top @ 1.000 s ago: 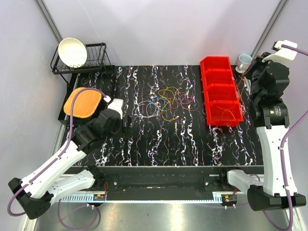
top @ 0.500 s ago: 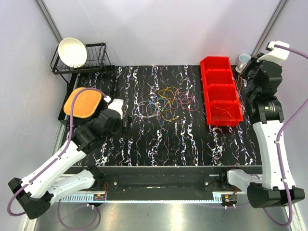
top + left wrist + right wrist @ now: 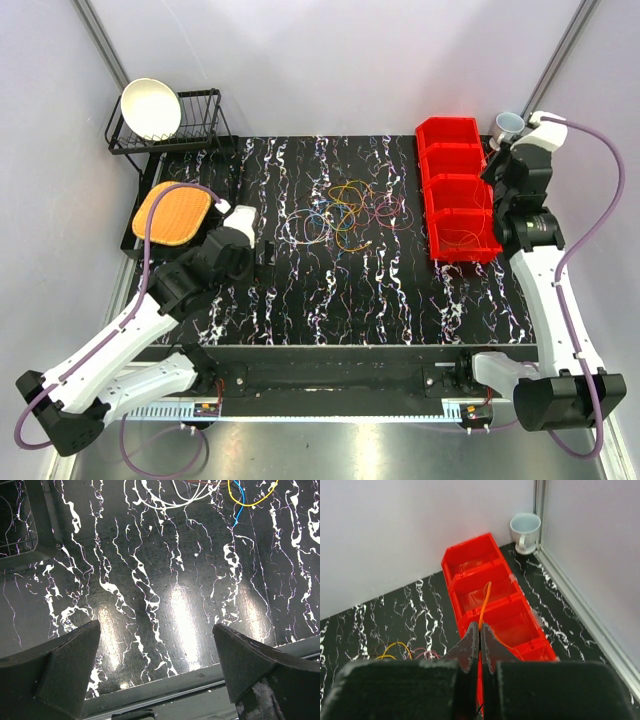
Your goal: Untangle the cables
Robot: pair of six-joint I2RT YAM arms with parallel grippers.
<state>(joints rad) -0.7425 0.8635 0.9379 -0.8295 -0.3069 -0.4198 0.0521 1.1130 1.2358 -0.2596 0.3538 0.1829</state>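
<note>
The cables (image 3: 345, 213) lie in a loose tangle of thin red, orange, yellow, blue and purple loops at the middle of the black marbled table. My left gripper (image 3: 263, 253) is open and empty, well above the table to their left. In the left wrist view, its fingers (image 3: 65, 665) stand wide apart, with yellow, blue and white wires (image 3: 240, 500) at the top edge. My right gripper (image 3: 480, 628) is shut on an orange cable (image 3: 485, 600) that trails over the red bins (image 3: 470, 555). In the top view it (image 3: 496, 175) is above the bins' right side.
A row of red bins (image 3: 455, 130) stands at the back right, with an orange wire in the nearest one (image 3: 465, 238). A white mug (image 3: 507, 124) sits in the far right corner. A dish rack with a white bowl (image 3: 152, 108) and an orange pad (image 3: 173, 213) are at the left.
My right arm has swung left and inward, bringing its gripper over the red bins. The left arm and the tangle have not moved.
</note>
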